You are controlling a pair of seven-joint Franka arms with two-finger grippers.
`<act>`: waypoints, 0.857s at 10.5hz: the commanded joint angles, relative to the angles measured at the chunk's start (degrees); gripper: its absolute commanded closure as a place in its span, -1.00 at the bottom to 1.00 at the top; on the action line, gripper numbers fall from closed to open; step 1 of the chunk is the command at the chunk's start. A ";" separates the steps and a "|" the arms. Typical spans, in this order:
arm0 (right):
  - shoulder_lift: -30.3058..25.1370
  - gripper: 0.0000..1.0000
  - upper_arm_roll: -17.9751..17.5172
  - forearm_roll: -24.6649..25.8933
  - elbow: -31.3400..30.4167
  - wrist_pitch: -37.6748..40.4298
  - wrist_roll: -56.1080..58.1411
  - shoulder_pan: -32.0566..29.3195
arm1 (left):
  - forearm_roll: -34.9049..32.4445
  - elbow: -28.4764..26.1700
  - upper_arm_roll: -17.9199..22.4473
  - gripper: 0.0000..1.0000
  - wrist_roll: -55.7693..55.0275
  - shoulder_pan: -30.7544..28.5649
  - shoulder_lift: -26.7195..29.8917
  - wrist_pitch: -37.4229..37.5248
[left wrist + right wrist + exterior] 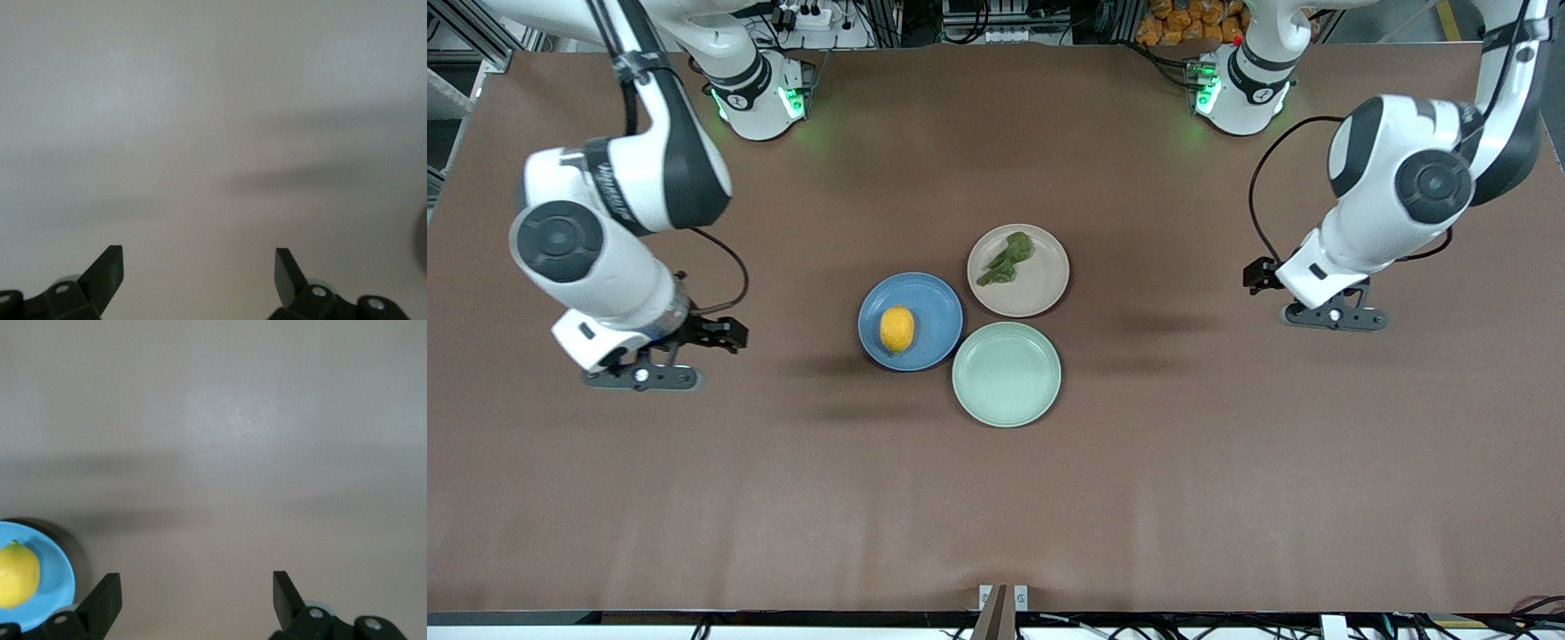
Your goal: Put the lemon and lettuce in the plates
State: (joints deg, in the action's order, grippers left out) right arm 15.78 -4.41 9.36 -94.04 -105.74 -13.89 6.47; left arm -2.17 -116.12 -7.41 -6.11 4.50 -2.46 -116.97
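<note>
The yellow lemon lies in the blue plate at mid-table. The dark-green lettuce lies in the beige-pink plate, which sits beside the blue one and farther from the front camera. My right gripper hangs open and empty over bare table toward the right arm's end. Its wrist view catches the lemon on the blue plate at the frame's edge, with the open gripper over bare table. My left gripper is open and empty over bare table toward the left arm's end.
An empty mint-green plate touches the other two plates and is nearest to the front camera. The brown table spreads wide around the plates. Both arm bases stand along the edge farthest from the front camera.
</note>
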 commanded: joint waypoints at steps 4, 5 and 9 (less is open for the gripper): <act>-7.60 -1.00 4.40 -3.12 -1.67 3.17 6.07 -3.12 | 1.56 11.07 0.64 -1.00 1.36 0.34 2.55 1.73; -8.56 -1.00 5.20 -3.55 -1.67 3.25 6.07 -3.13 | 1.47 12.83 0.64 -1.00 1.36 0.42 2.64 5.22; -12.09 -1.00 8.54 -5.40 1.30 9.03 5.81 -2.69 | 0.94 20.04 0.64 -1.00 2.94 0.43 2.64 17.46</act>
State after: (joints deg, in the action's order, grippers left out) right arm 5.70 3.35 5.43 -93.86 -99.64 -8.58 3.92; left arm -2.11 -98.53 -7.29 -5.35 4.62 0.26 -102.63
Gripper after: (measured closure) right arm 0.000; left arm 0.000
